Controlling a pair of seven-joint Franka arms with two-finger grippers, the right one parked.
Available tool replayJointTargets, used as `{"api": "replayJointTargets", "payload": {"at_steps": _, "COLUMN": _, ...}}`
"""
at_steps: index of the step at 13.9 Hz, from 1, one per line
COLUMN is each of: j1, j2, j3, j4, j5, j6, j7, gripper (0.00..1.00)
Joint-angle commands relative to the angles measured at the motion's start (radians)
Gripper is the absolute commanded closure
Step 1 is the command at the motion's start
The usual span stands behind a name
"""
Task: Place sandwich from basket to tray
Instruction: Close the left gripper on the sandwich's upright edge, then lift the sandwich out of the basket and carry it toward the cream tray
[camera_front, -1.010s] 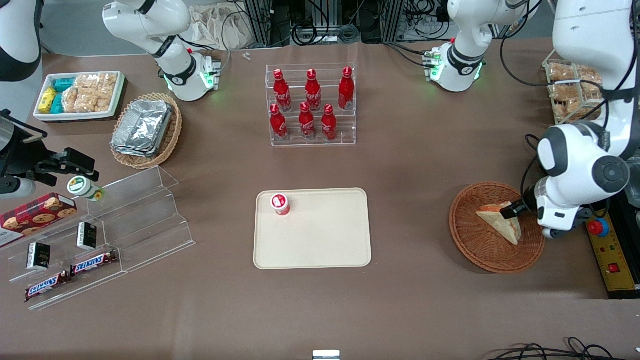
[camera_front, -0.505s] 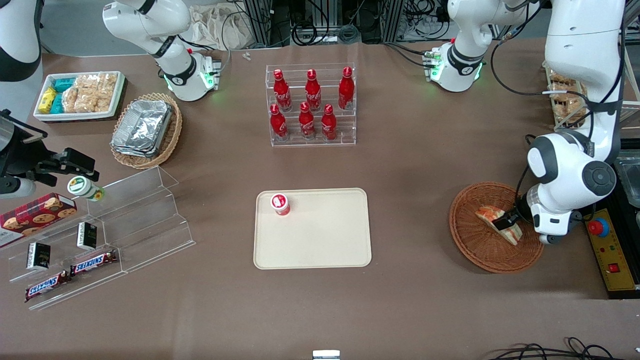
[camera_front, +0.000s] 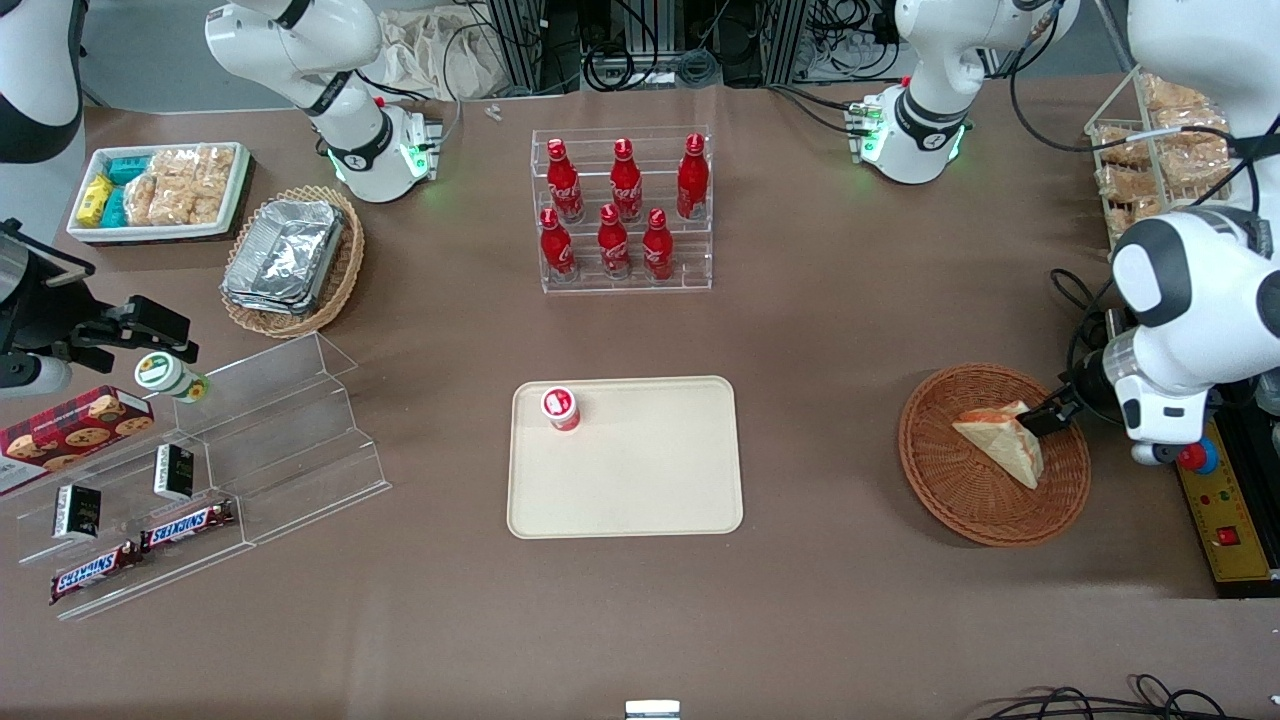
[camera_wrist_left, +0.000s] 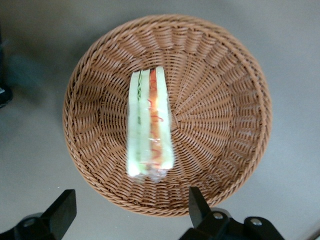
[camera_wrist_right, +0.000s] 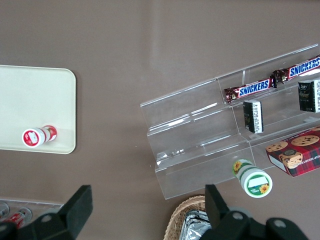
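- Right now the sandwich (camera_front: 1000, 445) lies in the round brown basket (camera_front: 940, 490), toward the working arm's end of the surface (camera_front: 850, 330).
- From the wrist camera the sandwich (camera_wrist_left: 150, 125) shows its layered edge, pale bread with a red and green filling, wrapped in clear film, lying near the middle of the basket (camera_wrist_left: 225, 80).
- The gripper (camera_front: 1048, 417) hangs over the basket's rim, at the sandwich's thick end; from the front one dark fingertip seems to overlap the bread, though I cannot tell whether it touches.
- In the wrist view the gripper (camera_wrist_left: 127, 212) has its fingers (camera_wrist_left: 60, 212) spread wide, with nothing between them, and the sandwich sits clear of both.
- The cream tray (camera_front: 650, 480) lies at the middle of the surface, well apart from the basket, toward the parked arm's end from it.
- A small red-and-white bottle (camera_front: 561, 408) is on the tray, near one corner.
- Farther from the front camera than the tray stands a clear rack of red bottles (camera_front: 620, 210).
- Toward the parked arm's end I see a tan basket of foil containers (camera_front: 290, 260), a white bin of snacks (camera_front: 160, 190) and clear steps (camera_front: 260, 440) with chocolate bars (camera_front: 140, 545).
- A wire rack of bagged snacks (camera_front: 1150, 150) stands at the working arm's end, farther from the front camera than the basket.
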Motion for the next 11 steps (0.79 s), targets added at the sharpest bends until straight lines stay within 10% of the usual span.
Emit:
{"api": "replayJointTargets", "payload": {"at_steps": 1, "j1": -0.004, "j2": 0.081, "j3": 0.000, "j4": 0.021, "j5": 0.009, "j6": 0.047, "j7": -0.035, "gripper": 0.00}}
{"api": "replayJointTargets", "payload": {"at_steps": 5, "j1": -0.015, "j2": 0.230, "j3": -0.003, "j4": 0.015, "j5": -0.002, "j6": 0.221, "j7": -0.062, "gripper": 0.08}}
{"api": "replayJointTargets", "payload": {"at_steps": 7, "j1": -0.015, "j2": 0.231, "j3": -0.004, "j4": 0.014, "j5": -0.005, "j6": 0.224, "j7": -0.069, "gripper": 0.88}}
{"api": "replayJointTargets", "payload": {"at_steps": 11, "j1": -0.017, "j2": 0.189, "j3": -0.004, "j4": 0.015, "j5": 0.010, "j6": 0.179, "j7": -0.062, "gripper": 1.00}}
